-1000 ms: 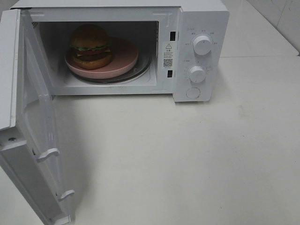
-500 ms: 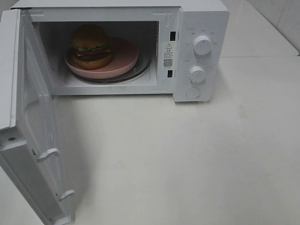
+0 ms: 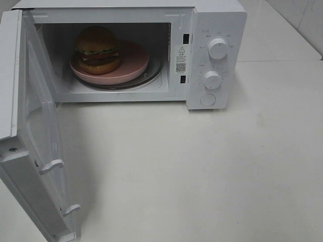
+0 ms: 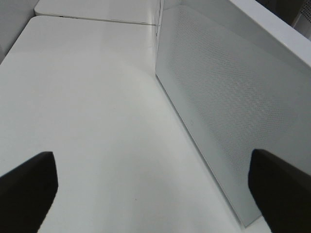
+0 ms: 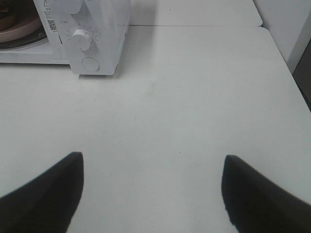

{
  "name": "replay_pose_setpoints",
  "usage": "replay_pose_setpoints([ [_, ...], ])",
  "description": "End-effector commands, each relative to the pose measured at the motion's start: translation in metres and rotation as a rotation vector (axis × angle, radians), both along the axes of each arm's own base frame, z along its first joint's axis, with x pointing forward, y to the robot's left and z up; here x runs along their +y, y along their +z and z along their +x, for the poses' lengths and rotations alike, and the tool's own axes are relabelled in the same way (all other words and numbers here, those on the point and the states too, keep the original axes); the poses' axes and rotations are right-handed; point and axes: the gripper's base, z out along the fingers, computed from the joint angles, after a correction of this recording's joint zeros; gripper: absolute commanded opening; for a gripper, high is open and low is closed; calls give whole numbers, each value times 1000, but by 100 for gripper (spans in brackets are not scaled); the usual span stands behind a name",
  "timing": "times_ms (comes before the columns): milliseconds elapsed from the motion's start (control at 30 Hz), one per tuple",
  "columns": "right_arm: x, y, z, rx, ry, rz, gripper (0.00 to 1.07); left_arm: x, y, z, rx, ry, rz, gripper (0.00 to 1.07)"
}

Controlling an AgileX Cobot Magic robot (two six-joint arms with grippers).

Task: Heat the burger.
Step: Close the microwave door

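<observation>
White tabletop (image 3: 202,166) holds the microwave (image 3: 222,27), its door (image 3: 35,126) wide open and the burger (image 3: 97,49) already inside on a pink plate (image 3: 135,63); left hand (image 4: 155,189) and right hand (image 5: 153,191) both gape empty, so shutting the door and setting a dial (image 3: 217,48) are left to do

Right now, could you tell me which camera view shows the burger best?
The exterior high view: the burger sits whole on the pink plate inside the open microwave. The right wrist view catches only a sliver of the plate; the left wrist view shows just the door.
</observation>
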Motion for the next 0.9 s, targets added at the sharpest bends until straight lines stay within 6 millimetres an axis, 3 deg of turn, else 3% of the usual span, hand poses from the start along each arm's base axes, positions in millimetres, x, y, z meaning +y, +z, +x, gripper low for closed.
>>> replay_pose_setpoints([
  [33,0,0,-3,-36,1,-3,76,0,0,-3,-16,3,1,100],
  [900,0,0,-3,-36,0,-2,76,1,0,-3,-16,7,1,100],
])
